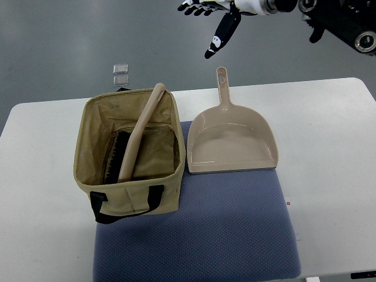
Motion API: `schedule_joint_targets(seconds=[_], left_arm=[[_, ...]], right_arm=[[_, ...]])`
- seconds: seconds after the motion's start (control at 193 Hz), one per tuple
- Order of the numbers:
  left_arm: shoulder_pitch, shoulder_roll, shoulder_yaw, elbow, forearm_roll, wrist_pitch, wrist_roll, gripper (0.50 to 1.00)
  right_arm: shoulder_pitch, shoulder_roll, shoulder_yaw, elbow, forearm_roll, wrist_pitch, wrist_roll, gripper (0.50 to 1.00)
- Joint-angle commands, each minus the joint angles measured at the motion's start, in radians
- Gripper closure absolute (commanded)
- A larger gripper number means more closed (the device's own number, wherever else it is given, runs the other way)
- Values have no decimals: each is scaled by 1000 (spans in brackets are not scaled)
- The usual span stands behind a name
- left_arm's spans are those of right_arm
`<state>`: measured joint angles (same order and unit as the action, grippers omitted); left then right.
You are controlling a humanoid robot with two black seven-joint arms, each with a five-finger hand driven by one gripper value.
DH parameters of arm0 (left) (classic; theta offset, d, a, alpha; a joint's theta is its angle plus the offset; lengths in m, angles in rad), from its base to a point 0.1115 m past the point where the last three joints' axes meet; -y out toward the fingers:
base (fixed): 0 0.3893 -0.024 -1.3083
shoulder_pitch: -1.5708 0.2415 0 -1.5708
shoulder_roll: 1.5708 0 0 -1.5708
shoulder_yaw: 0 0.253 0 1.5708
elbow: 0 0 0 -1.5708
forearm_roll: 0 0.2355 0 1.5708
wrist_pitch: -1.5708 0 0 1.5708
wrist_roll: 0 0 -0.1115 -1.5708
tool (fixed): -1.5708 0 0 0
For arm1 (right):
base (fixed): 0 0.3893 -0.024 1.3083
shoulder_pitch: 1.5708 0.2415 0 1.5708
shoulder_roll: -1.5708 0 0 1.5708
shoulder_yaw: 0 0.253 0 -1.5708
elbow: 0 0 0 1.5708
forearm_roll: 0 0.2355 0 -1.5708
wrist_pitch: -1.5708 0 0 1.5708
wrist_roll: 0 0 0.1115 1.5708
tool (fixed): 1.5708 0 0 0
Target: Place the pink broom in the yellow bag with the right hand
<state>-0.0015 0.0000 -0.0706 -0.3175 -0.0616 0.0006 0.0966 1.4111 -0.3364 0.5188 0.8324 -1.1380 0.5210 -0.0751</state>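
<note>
Top view shows the pink broom (140, 133) already inside the yellow bag (130, 154) — bristles at the bottom, handle leaning on the far rim. Right hand (216, 22) hangs above the table's (329, 141) far edge, fingers spread, empty — dustpan (230, 141) just beside the bag

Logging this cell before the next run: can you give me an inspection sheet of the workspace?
Surface: white table with a blue mat at its near edge.
Job's things: broom stands inside the bag, handle leaning on the far rim.
Clutter: dustpan beside the bag, partly on the mat.
Robot hands: right robot hand raised beyond the table, fingers spread, empty; left not in view.
Cables: nothing seen.
Surroundings: grey floor; two small clear items beyond the table.
</note>
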Motion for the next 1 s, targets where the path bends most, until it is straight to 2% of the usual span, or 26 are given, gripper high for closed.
schedule_joint_targets(seconds=[0.0,0.15,0.279,0.378,0.517,0.678,0.864,0.994], left_arm=[[0,0,0,-2,0,-1,0,500],[0,0,0,-2,0,1,0,500],[0,0,0,-2,0,1,0,500],[0,0,0,-2,2,1,0,500],[0,0,0,-2,2,1,0,500],[0,0,0,-2,0,2,0,500],[0,0,0,-3,2,2,0,500],[0,0,0,-2,0,2,0,500]], right_arm=[[-67,-47,132,1,69,-4,0,574],[-207,-66,349,-10,242,-30,1,574],[-362,-50,535,-12,414,-139,38,574],[-472,-26,621,-12,563,-228,115,574],[-596,36,655,-12,771,-294,238,574],[-690,97,662,-13,943,-299,290,572],[-745,188,734,-29,1041,-299,291,572],[-748,211,779,-42,1041,-299,290,572]])
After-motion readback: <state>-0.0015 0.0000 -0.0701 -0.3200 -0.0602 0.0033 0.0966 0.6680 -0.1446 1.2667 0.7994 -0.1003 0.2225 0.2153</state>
